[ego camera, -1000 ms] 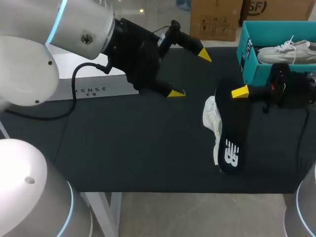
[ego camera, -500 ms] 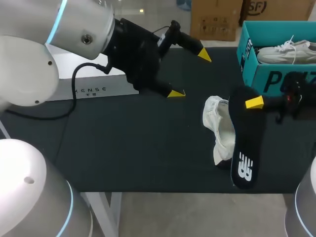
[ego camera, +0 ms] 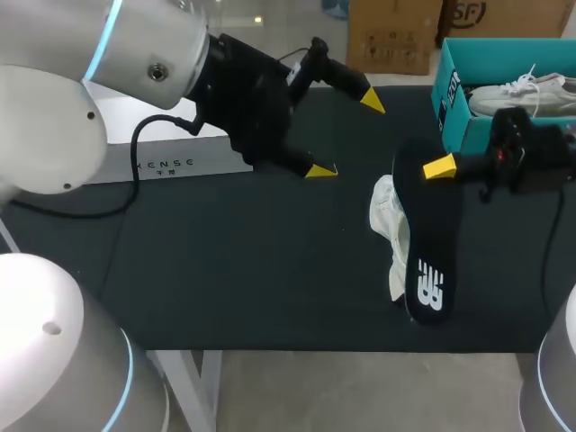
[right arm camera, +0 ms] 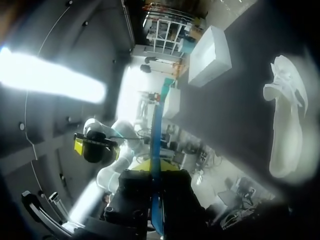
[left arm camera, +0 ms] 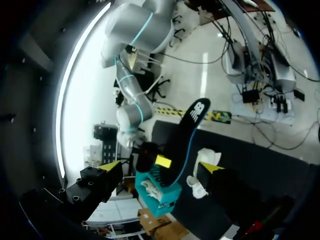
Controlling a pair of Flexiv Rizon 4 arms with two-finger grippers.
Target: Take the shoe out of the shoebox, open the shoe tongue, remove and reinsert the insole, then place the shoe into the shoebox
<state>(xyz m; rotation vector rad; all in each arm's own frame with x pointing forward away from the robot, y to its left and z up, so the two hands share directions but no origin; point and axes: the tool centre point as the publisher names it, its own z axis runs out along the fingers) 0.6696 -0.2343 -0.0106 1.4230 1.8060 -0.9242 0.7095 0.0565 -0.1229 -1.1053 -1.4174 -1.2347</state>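
A black insole [ego camera: 423, 252] hangs above the table, pinched at its upper end by my right gripper [ego camera: 440, 168], which is shut on it. Under and behind it lies a white shoe [ego camera: 387, 225] on the dark table, partly hidden by the insole. The teal shoebox [ego camera: 453, 106] stands at the back right with a second white shoe [ego camera: 515, 94] inside. My left gripper [ego camera: 346, 135] hovers open left of the shoe, holding nothing. From the left wrist view, the insole [left arm camera: 186, 131] rises ahead of my open left gripper [left arm camera: 161, 170], beside the shoe [left arm camera: 201, 172] and the shoebox [left arm camera: 161, 194]. The right wrist view has the insole [right arm camera: 156, 145] edge-on and the shoe [right arm camera: 285, 125] below.
A long white box [ego camera: 180, 160] lies along the back left of the table, behind my left arm. The table's front edge [ego camera: 297, 349] runs just below the insole's hanging tip. Bare dark tabletop stretches to the left of the shoe.
My right gripper carried the insole out to the right and lower, then back left to about where it started. The left arm and the shoe have not moved.
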